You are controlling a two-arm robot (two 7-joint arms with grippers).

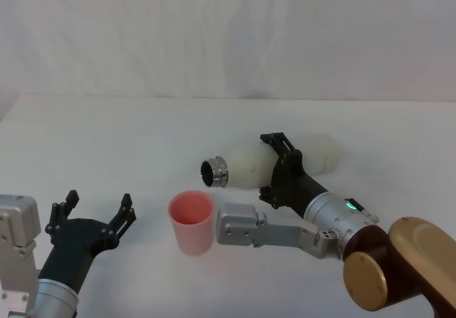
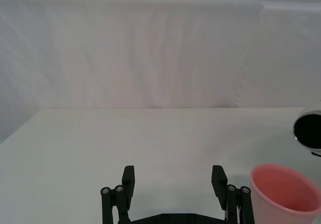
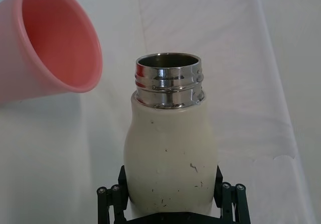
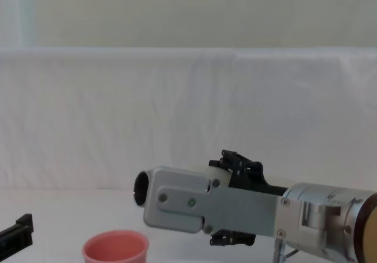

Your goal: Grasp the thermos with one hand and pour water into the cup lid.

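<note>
Head view, item one: right gripper (image 1: 281, 170), black fingers clamped around the mid-body of the thermos (image 1: 249, 167). The cream-white bottle is held roughly horizontal above the white table (image 1: 107, 140), base toward the robot's right, steel neck (image 1: 214, 172) toward its left. The open mouth sits just above and slightly to the right of the cup lid (image 1: 191, 222), apart from its rim.

Item two: cup lid, salmon-pink, upright on the table in front of the robot, between the two arms. No water is visible inside it, nor any stream from the neck.

Item three: left gripper (image 1: 98, 211), fingers spread wide and holding nothing, low at the robot's left, near the cup lid but not touching it.

Step in hand, as judged: the pour. The grasp is made and the bottle is already tipped over. The next move calls for bringing the mouth squarely over the cup lid and tilting the neck below level, slowly, so the flow lands inside the rim and the light cup is not knocked.

Views compared: the right wrist view shows the threaded neck (image 3: 169, 81) close up, an empty-looking bore, and scuff marks on the thermos body (image 3: 170, 156), with the fingers on either side. The chest view shows the side profile, the mouth (image 4: 142, 188) higher than the cup lid (image 4: 115, 246). The left wrist view shows the left gripper's open fingers (image 2: 129, 181).
</note>
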